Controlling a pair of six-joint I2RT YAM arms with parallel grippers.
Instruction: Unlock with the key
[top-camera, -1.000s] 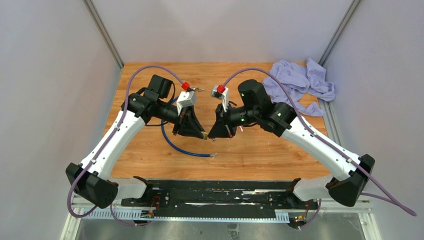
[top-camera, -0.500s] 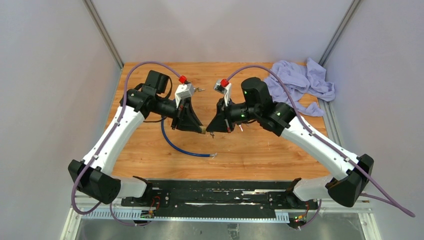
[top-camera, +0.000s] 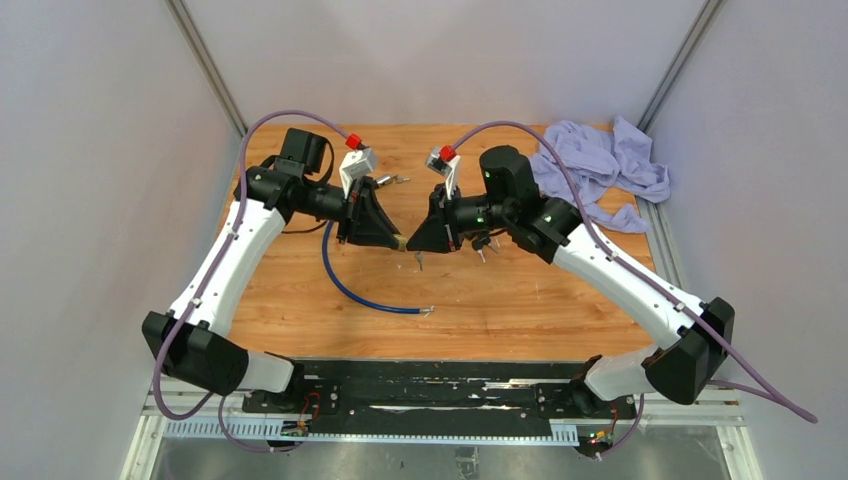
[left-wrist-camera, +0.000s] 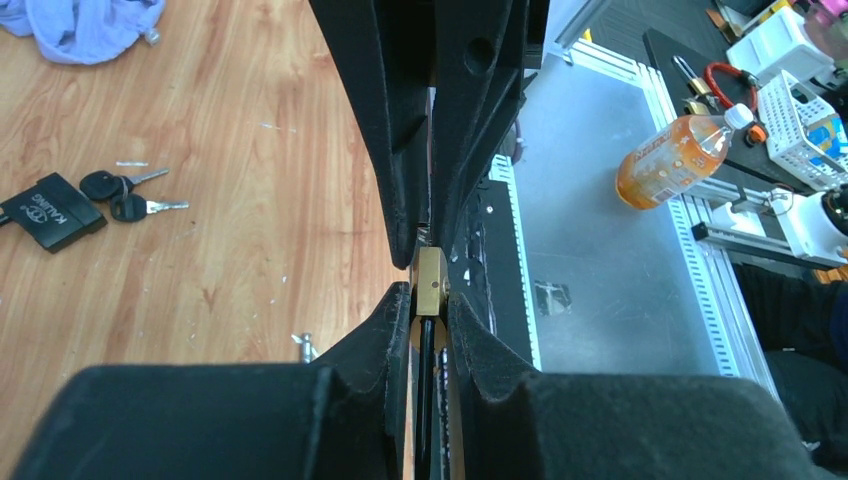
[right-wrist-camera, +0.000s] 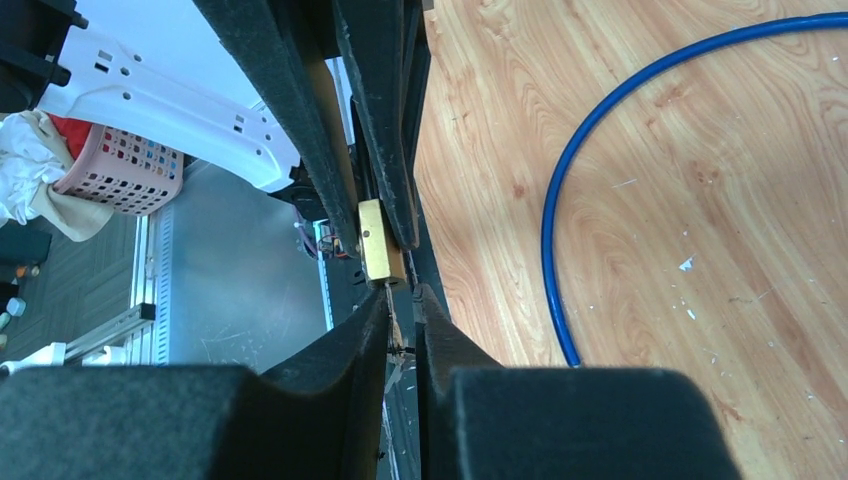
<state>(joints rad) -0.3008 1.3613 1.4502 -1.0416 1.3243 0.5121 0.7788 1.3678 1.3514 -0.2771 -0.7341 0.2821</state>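
My left gripper clamped the padlock; my right gripper stood slightly open around the key. The key pointed end-on at the padlock, seemingly touching it.

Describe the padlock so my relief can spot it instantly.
Over the wooden table, find where the two arms meet tip to tip at the middle. The padlock is the small brass block pinched in the left gripper there, the only gold-coloured thing among black fingers.

Wooden table carried a blue cable curving over its middle, a crumpled purple cloth lay at its far right corner, keys and a black tag rested between.
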